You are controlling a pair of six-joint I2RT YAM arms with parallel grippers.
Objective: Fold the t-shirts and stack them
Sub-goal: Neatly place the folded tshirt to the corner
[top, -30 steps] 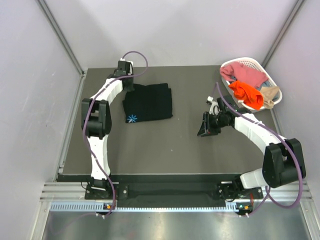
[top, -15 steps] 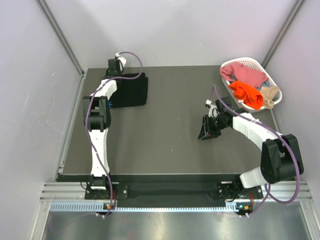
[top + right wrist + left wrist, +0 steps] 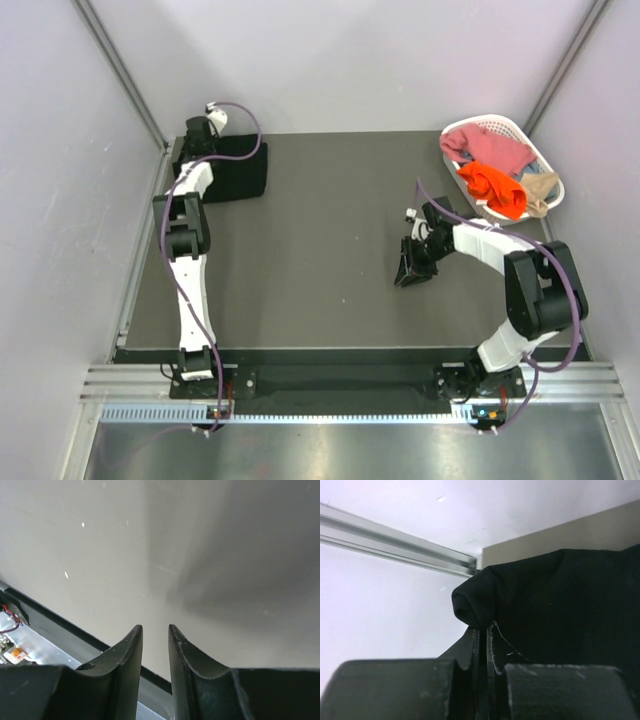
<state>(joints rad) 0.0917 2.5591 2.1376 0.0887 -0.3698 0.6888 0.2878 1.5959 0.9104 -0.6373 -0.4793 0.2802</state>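
Note:
The black t-shirt lies folded at the table's far left corner; in the left wrist view its bunched edge sits right at my fingertips. My left gripper is shut on that edge of the black t-shirt. Mid-right on the table, my right gripper points down close to the bare surface, its jaws a narrow gap apart with nothing between them. Pink, orange and beige t-shirts lie heaped in the basket.
A white oval slatted basket stands at the far right corner. A metal rail and the enclosure wall run just beyond the black t-shirt. The table's near edge shows below the right fingers.
My left gripper has dragged the black t-shirt from the table's upper middle-left to the far left corner. The right gripper has shifted slightly toward me.

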